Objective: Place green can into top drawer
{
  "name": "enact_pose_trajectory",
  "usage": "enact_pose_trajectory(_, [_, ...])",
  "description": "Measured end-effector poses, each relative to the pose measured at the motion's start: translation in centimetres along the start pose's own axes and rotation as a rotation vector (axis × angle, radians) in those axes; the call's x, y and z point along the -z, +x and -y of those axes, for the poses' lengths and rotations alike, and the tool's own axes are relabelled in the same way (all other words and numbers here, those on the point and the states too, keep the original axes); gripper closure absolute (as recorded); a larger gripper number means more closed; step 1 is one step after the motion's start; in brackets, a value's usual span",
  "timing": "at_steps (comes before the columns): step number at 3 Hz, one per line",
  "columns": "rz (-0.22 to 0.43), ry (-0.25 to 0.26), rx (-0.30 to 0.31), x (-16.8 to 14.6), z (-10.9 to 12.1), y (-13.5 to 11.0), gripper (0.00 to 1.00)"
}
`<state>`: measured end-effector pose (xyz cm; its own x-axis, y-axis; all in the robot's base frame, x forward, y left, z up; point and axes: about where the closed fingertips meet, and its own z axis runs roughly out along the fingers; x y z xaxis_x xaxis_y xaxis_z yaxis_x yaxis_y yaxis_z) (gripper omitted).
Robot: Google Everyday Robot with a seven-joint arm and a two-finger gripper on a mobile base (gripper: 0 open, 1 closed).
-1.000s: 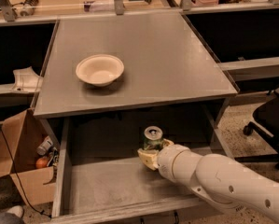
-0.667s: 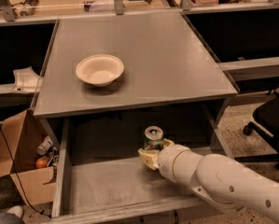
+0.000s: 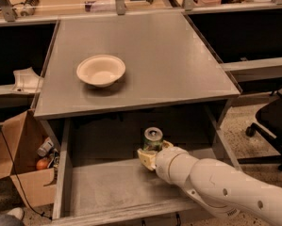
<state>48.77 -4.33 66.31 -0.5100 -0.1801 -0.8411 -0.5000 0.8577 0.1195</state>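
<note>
Your claw (image 3: 153, 153) sits inside the open top drawer (image 3: 103, 185), right of the middle, clenched around the lower part of the green can (image 3: 153, 137). The can stands upright between the jaws, its silver top and pull-tab facing up, just under the front edge of the bench (image 3: 178, 60). You cannot tell whether its base touches the drawer's grey bottom. The white arm reaches in from the lower right, crossing the drawer's front panel. On the bench, a cream bowl (image 3: 101, 70) sits left of centre, well apart from the can. A cardboard box (image 3: 18, 147) stands on the floor beside the drawer's left wall.
</note>
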Motion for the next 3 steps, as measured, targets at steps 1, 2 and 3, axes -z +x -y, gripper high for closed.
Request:
enact_pose_trajectory(1, [-0.014,0.018,-0.092,0.0,0.3,2.4,1.00])
enact_pose_trajectory(2, [-0.010,0.021,-0.089,-0.3,0.5,2.0,1.00])
enact_pose_trajectory(3, [0.003,0.031,-0.081,-0.9,1.0,0.9,1.00])
